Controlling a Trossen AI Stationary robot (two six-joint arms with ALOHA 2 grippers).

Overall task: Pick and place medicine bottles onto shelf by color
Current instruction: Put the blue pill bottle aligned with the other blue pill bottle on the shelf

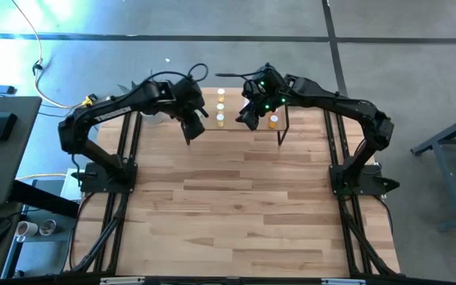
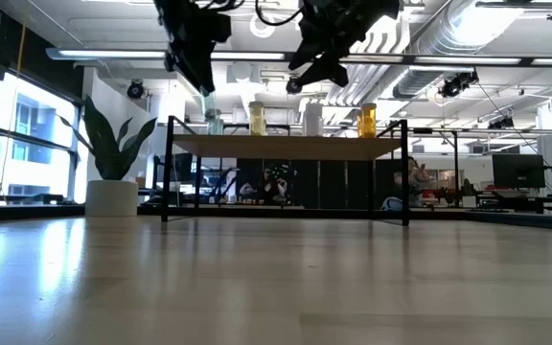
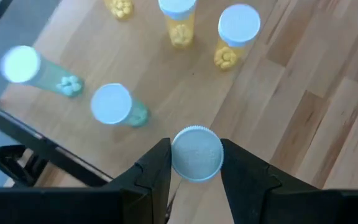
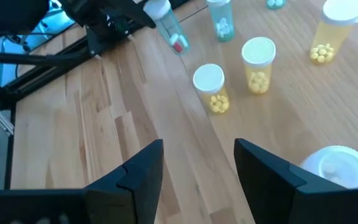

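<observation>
The shelf (image 1: 236,127) stands at the table's far middle. On its wooden top (image 2: 290,146) stand green (image 2: 215,121), yellow (image 2: 257,117), white (image 2: 312,117) and orange (image 2: 367,119) bottles. My left gripper (image 1: 190,127) is over the shelf's left end, shut on a greenish bottle (image 4: 171,31). Two green bottles (image 3: 120,107) (image 3: 42,71) and yellow ones (image 3: 232,37) stand below it. My right gripper (image 1: 248,119) is open and empty above the shelf's middle, over yellow bottles (image 4: 211,87) and a white one (image 4: 340,165). My left gripper pinches the bottle's pale cap (image 3: 196,152) between its two fingers (image 3: 157,171), one on each side. The fingers come from above, pointing down. The bottle hangs below them, a little tilted in the right wrist view, above the shelf top.
A potted plant (image 2: 111,196) stands beyond the shelf's left end. The wide plank tabletop (image 1: 236,206) lies in front of the shelf. The black arm frames (image 1: 109,182) (image 1: 355,182) stand at the table's left and right sides.
</observation>
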